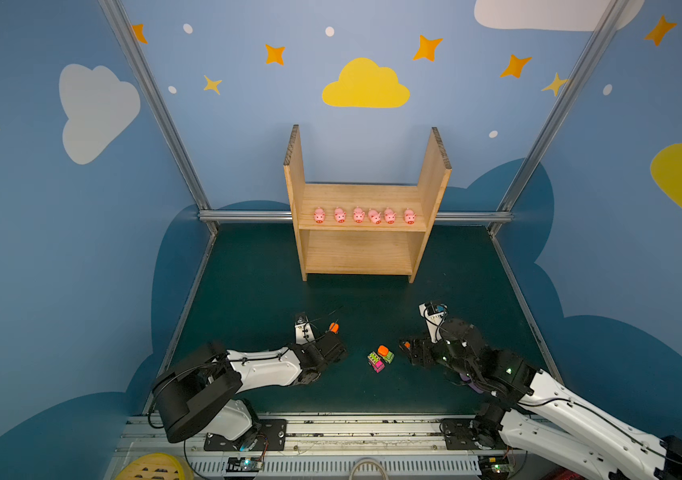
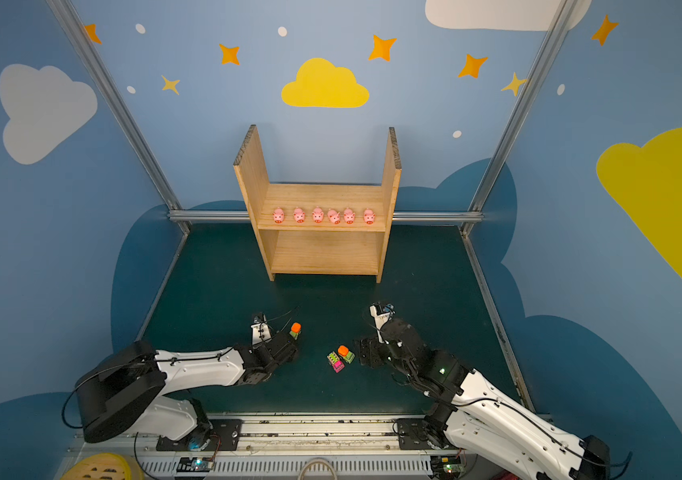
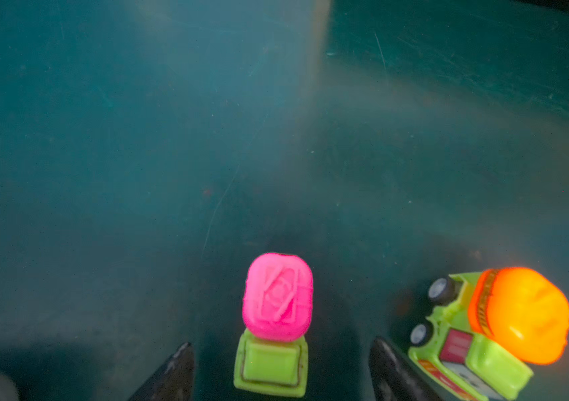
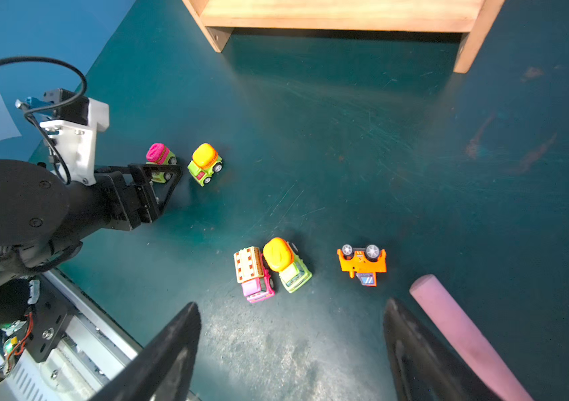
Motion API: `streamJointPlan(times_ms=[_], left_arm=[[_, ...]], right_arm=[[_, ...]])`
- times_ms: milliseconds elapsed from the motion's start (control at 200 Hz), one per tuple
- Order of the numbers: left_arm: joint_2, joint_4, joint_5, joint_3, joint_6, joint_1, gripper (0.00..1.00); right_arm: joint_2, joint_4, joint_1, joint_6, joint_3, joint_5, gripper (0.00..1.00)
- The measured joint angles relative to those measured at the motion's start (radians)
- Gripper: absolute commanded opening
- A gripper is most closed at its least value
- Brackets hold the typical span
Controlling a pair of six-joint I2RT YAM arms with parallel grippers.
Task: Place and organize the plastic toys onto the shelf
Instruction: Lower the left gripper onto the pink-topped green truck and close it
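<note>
**Left claw (image 3: 281,343) spread around pink-drum truck (image 3: 278,295)**

Its fingers (image 3: 179,368) stand either side of that truck, touching neither flank — both top views hide it under the wrist. The right claw (image 4: 292,303) hangs wide, holding nothing. On the table (image 4: 345,139) sit five vehicles in all: that truck, an orange-drum truck (image 3: 519,312) just beside it, a pink truck (image 4: 253,274) touching a second orange-drum truck (image 4: 278,255), and an orange car (image 4: 362,264) tipped off its wheels. Open table separates them from the shelf (image 1: 360,253) — six pigs (image 1: 358,215) line its upper board's front edge.
</note>
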Motion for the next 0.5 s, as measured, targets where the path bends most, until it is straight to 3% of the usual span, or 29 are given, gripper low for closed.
streamJointPlan(times_ms=[501], left_arm=[[0.027,0.075,-0.001,-0.016,0.043,0.051,0.69]], right_arm=[[0.008,-0.014,-0.034,-0.004,-0.011,-0.022,0.81]])
